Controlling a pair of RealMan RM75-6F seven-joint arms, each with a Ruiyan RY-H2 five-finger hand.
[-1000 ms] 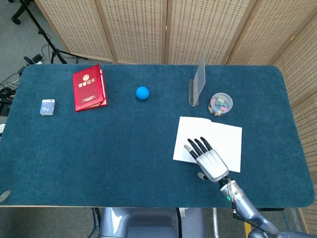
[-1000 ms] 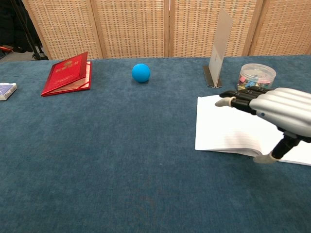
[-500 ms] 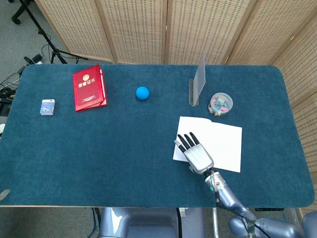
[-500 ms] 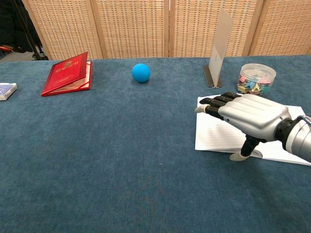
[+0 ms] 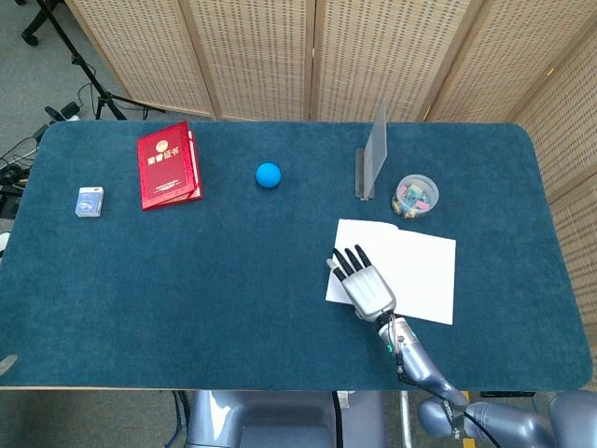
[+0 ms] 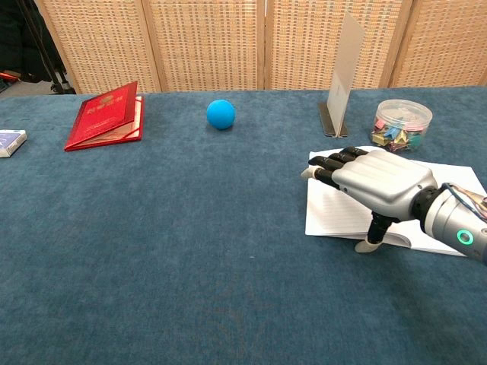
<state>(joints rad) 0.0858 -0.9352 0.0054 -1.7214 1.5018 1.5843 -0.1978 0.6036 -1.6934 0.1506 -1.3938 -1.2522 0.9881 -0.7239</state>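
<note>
Head view shows the right hand [image 5: 365, 284] lying palm-down over the left part of the open white notebook [image 5: 415, 271], its fingers [image 5: 350, 260] stretched out, slightly apart, and holding nothing; their tips reach the notebook's left edge. Compared with a second ago, the hand has slid leftward and a little toward the far side of the table, so that less of the left page shows beside it, and the forearm now angles in more steeply from the near edge. The notebook itself has not shifted: it lies flat on the blue table cover [image 5: 233, 280], near the right-hand end, just in front of the clear tub of coloured clips [image 5: 416, 195] and the upright grey card stand [image 5: 373, 154]. In the chest view the right hand [image 6: 377, 181] hovers low over the notebook [image 6: 449, 194], with its thumb pointing down to the near edge of the page. Well apart to the left rest a blue ball [image 5: 269, 175], a red booklet [image 5: 168, 165] and a small blue box [image 5: 90, 202], all unmoved. Only the tip of the left hand appears, at the left edge of the head view.
</note>
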